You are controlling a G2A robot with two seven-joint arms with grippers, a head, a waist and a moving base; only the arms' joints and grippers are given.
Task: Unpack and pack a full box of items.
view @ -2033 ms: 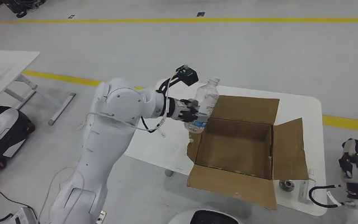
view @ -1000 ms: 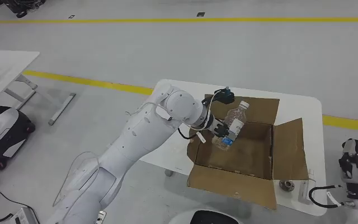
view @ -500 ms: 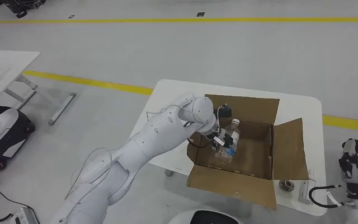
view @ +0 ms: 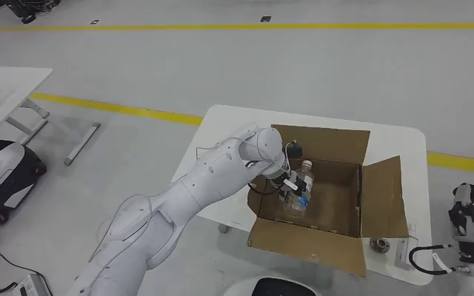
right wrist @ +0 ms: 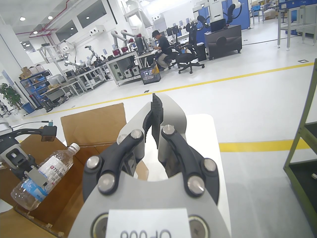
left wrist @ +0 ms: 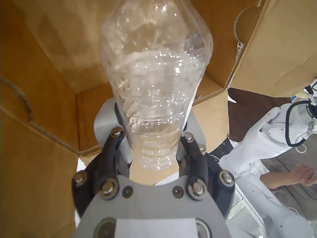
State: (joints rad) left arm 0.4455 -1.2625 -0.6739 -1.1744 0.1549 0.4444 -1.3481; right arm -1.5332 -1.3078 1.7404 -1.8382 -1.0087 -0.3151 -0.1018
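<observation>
While the left gripper [left wrist: 153, 136] clamps the clear bottle [left wrist: 156, 63] around its middle, tilted inside the cardboard box [view: 326, 142] right of centre, packing looks underway; next, lower it gently and release. The right gripper [right wrist: 154, 107] sits pinched together, empty.

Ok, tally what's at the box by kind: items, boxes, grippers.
bottle: 1
cardboard box: 1
grippers: 2 (left gripper, right gripper)
Total: 4

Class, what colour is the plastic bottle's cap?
White; the cap on the bottle shows best in the right wrist view.
</observation>
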